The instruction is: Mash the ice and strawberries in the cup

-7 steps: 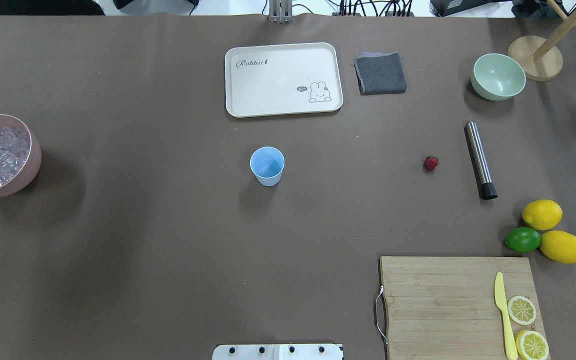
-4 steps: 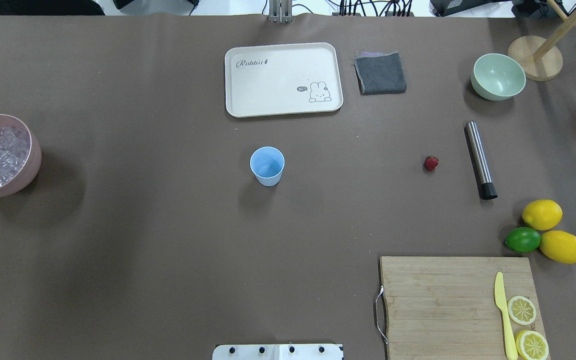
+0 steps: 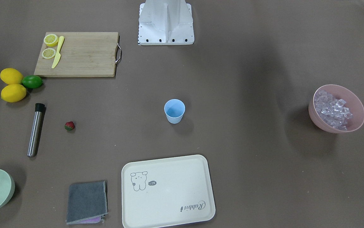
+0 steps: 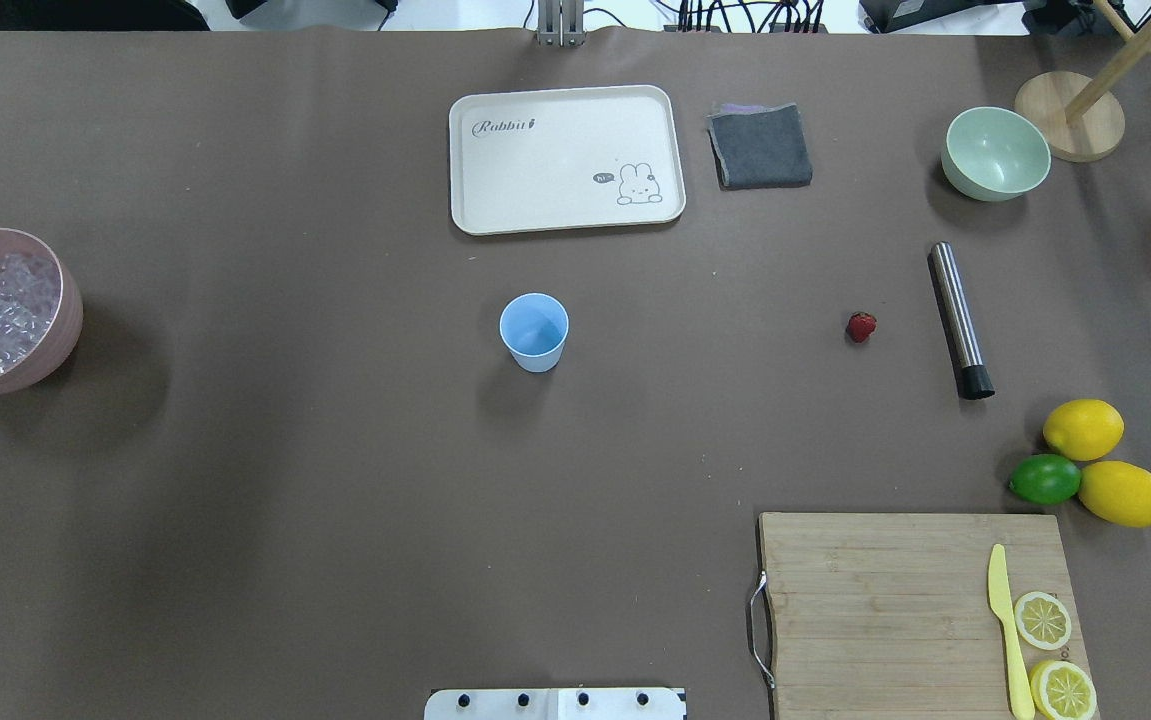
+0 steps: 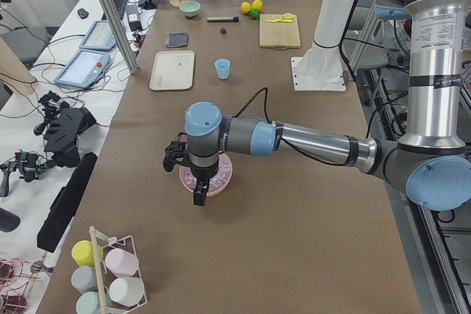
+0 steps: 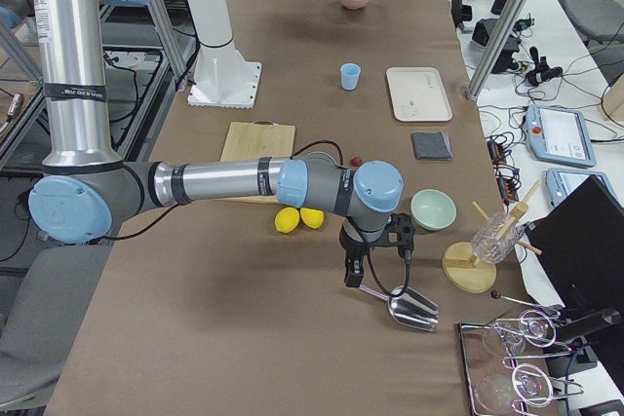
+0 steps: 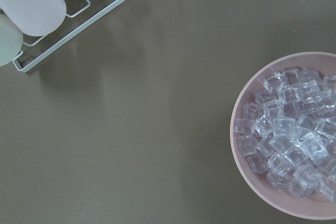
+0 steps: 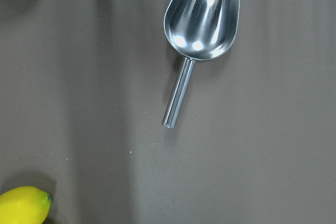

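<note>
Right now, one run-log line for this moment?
cup: empty, upright | ice: in pink bowl | strawberry: on table | left gripper: above pink bowl | right gripper: near scoop | grip states: both open

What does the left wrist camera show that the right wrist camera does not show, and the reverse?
Only the left wrist view: the ice heaped in the pink bowl, and a wire rack with cups. Only the right wrist view: a metal scoop lying flat, and a lemon at the bottom corner. Both: the brown table.
</note>
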Controlling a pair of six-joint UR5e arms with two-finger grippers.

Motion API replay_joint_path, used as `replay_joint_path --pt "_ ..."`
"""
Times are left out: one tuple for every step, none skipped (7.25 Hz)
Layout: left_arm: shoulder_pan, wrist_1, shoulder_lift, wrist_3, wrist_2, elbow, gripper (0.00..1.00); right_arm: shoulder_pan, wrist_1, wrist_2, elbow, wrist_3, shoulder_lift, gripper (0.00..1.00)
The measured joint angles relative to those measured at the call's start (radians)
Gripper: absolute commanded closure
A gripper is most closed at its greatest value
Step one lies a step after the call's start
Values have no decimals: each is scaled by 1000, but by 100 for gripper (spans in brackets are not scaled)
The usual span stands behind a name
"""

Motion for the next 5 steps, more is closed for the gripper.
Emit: replay_joint_path --pt "0 -1 -1 1 0 3 2 0 0 1 2 0 -1 0" --pt "0 -2 -1 1 0 3 2 0 0 2 4 0 -1 0" --pt "0 -6 -1 2 -5 -1 2 -1 -3 3 9 0 4 0" --pt "0 -9 -2 3 -23 -3 2 -3 -17 3 20 0 11 0" --pt "0 -11 -5 0 -44 -4 2 -4 -46 2 45 0 19 0"
